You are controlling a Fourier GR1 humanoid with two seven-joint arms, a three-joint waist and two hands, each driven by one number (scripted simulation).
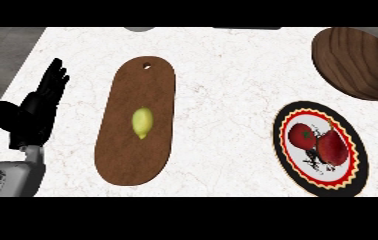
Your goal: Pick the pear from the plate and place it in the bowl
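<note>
A small yellow-green lemon (142, 122) lies on a long brown wooden board (135, 161) left of the middle of the counter. A dark wooden bowl (350, 60) sits at the far right, cut off by the view's edge. My left hand (40, 105) rests open at the left edge with its fingers pointing up, well apart from the board and the lemon. My right hand does not show.
A plate (278, 134) with a black, red and yellow rim stands at the lower right, below the bowl. Two red round shapes (332, 148) show on it. White marble counter lies between the board and the plate. A grey object (139, 29) peeks in at the top.
</note>
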